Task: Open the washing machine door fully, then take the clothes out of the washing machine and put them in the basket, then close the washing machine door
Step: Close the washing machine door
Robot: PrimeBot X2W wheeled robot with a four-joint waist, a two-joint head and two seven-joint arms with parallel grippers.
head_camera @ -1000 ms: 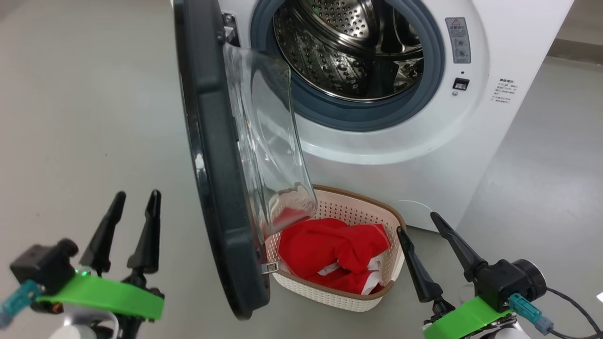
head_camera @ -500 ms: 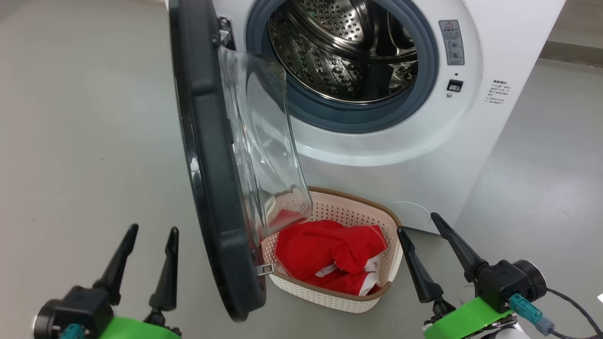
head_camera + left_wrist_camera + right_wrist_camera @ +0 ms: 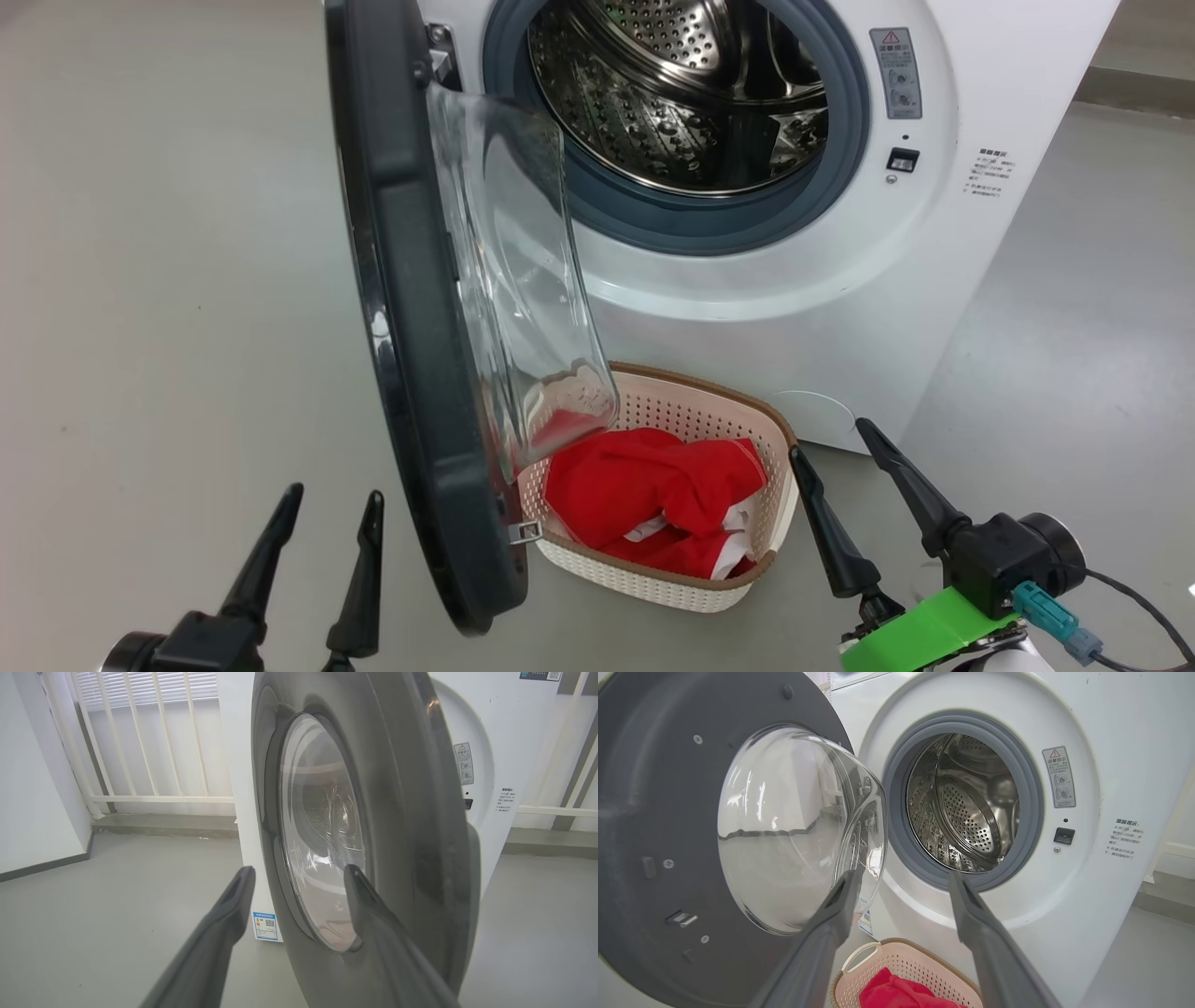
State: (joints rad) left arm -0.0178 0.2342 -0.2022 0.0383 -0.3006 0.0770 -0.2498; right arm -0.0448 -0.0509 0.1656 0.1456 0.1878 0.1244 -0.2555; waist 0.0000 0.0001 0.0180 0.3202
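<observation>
The left gripper (image 3: 334,495) sits low at the lower left of the head view, its two dark fingers parted by a moderate gap with nothing between them. It is just beside the outer face of the washing machine door (image 3: 411,308). In the left wrist view one finger overlaps the door's black rim, though whether it touches the rim I cannot tell, as that view is blurred there.

The right gripper (image 3: 827,439) is spread just as wide and is also empty. It is on the floor side of the basket (image 3: 644,583), and its nearer finger comes close to the brown rim without clearly meeting it.

The door stands swung out from the washing machine (image 3: 934,280), nearly edge-on to the head camera. Its clear glass bowl faces the open side and hangs over the near-left end of the basket. The basket rests on the grey floor (image 3: 140,280) right against the foot of the machine. The clothes (image 3: 644,481) lie bunched inside it (red, with a few white edges showing). Behind the door, the steel drum (image 3: 672,103) shows its perforated wall inside the grey-blue seal (image 3: 672,229).
</observation>
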